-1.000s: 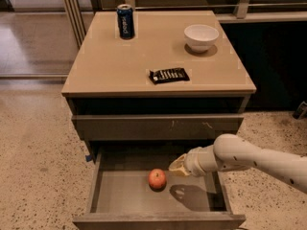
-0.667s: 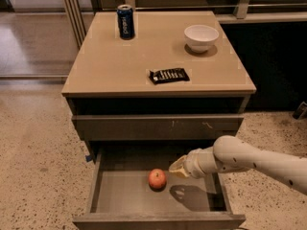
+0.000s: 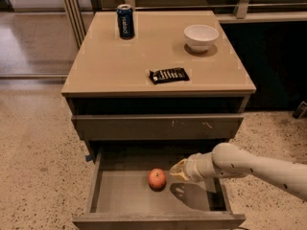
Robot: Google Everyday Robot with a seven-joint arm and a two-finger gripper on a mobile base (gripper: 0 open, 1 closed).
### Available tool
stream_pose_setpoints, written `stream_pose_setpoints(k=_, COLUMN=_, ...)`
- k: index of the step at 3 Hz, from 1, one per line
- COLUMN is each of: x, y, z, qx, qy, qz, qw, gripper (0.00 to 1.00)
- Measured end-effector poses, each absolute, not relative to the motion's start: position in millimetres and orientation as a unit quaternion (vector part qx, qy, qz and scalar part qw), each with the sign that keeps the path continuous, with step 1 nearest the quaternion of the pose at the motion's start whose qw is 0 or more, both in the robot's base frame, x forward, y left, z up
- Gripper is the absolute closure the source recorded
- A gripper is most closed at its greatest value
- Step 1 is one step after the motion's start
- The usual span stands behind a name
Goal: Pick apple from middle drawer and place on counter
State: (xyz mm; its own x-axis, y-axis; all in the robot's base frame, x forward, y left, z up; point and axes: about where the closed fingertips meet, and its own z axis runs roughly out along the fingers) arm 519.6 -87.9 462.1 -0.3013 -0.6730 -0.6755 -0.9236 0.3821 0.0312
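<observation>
The cabinet is filling the middle of the frame, its tan counter [image 3: 120,66] taking up the upper centre, with speckled floor [image 3: 33,143] spreading out at the lower left and right of it. Under the counter a shut drawer front [image 3: 144,127] with pale scratches is sitting flush. Below that the middle drawer [image 3: 120,198] is standing pulled out toward the bottom edge, its grey floor showing. The white arm [image 3: 259,169] is reaching in from the lower right, crossing over the drawer's right side and casting a shadow on the drawer floor. On the counter, a white bowl [image 3: 201,36] is sitting at the upper right, a dark blue can [image 3: 125,21] is standing upright at the upper left, and a black bar [image 3: 168,75] is lying flat near the front edge, all well apart from one another. The apple [image 3: 157,178] is resting on the drawer floor, at the lower centre of the frame. The gripper [image 3: 176,170] is hovering just right of the apple, pointing left at it, near but not touching. I cannot tell how far open it is, and it is gripping nothing I can see.
</observation>
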Motion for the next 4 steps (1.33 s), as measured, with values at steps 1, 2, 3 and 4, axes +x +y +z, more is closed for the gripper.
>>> stream_pose_setpoints(k=1, x=529.0, y=-90.2, z=431.9, qx=-0.510, qy=0.775, qz=0.213, qw=0.307, gripper=0.50)
stream_pose_setpoints(k=2, x=532.8, y=-90.4, z=416.0, qx=-0.507, qy=0.774, qz=0.216, qw=0.311, gripper=0.27)
stream_pose_setpoints(k=3, x=533.9, y=-86.6, z=405.6, qx=-0.508, qy=0.771, qz=0.224, qw=0.312, gripper=0.06)
stream_pose_setpoints(k=4, x=534.0, y=-70.9, z=395.8, qx=-0.519, qy=0.760, qz=0.241, qw=0.310, gripper=0.02)
